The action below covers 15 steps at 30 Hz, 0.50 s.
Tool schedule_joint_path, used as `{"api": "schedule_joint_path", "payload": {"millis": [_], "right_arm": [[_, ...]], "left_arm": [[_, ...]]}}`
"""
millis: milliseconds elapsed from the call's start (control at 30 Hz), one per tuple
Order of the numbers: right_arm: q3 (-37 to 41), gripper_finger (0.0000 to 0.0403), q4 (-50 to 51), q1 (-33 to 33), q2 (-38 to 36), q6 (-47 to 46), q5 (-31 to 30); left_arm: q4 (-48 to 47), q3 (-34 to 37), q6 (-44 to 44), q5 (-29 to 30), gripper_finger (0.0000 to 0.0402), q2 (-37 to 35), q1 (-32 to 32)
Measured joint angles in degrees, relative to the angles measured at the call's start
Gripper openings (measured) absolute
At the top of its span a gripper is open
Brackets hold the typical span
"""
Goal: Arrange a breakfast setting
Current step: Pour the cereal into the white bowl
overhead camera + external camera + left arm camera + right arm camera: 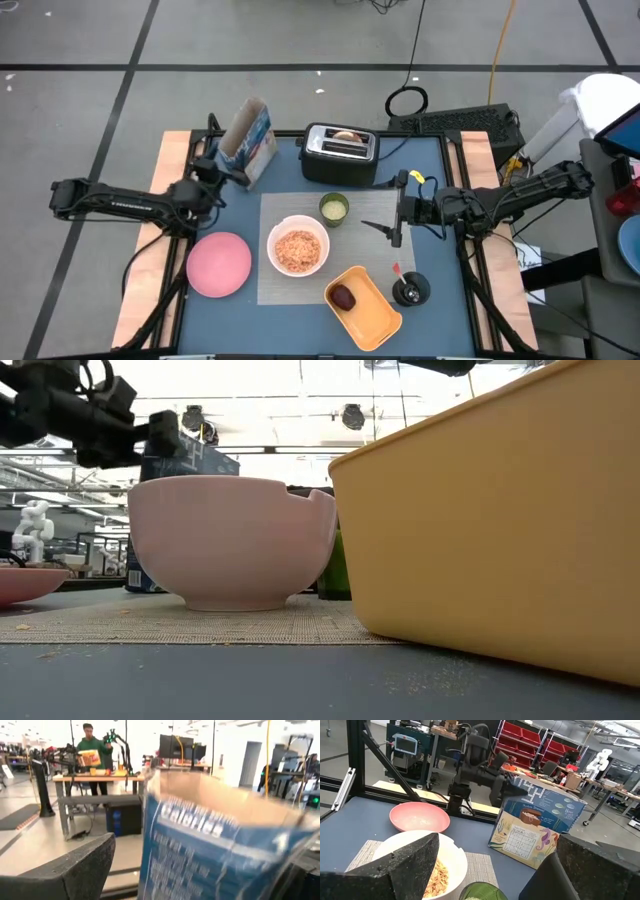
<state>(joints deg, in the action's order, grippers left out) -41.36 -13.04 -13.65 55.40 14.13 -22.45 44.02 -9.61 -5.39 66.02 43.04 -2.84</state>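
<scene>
In the low view, much is cut off: the orange tray (500, 520) fills the right side and hides most of the green cup (333, 570), and only an edge of the pink plate (25, 582) is seen at the left. The bread piece (347, 136) is glimpsed only as a pale round top in a slot of the toaster (339, 154), at the table's far edge. A dark item lying in the tray cannot be identified.

The left gripper (228, 176) is held wide open beside the open cereal box (248, 142); whether the box is touched cannot be told, and nothing is gripped. The right gripper (391, 224) is likewise spread wide and empty, raised over the right edge of the grey placemat (275, 215), near the cup.

The white bowl (298, 249) is set on the placemat's left part and is filled with tan flakes. The small pale-green cup is placed just behind it on the mat. The plate is laid on the bare blue table (200, 320), just left of the mat.
</scene>
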Motion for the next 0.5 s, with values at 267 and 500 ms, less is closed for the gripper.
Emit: {"api": "schedule_joint_path", "payload": {"millis": [267,500], "right_arm": [[0.0,0.0389,0.0,0.0,0.0,0.0,0.0],[0.0,0.0389,0.0,0.0,0.0,0.0,0.0]], "left_arm": [[9.9,0.0,-8.1,0.0,0.0399,0.0,0.4],[17.3,0.0,-13.8,-0.1,0.0399,0.0,0.4]]}}
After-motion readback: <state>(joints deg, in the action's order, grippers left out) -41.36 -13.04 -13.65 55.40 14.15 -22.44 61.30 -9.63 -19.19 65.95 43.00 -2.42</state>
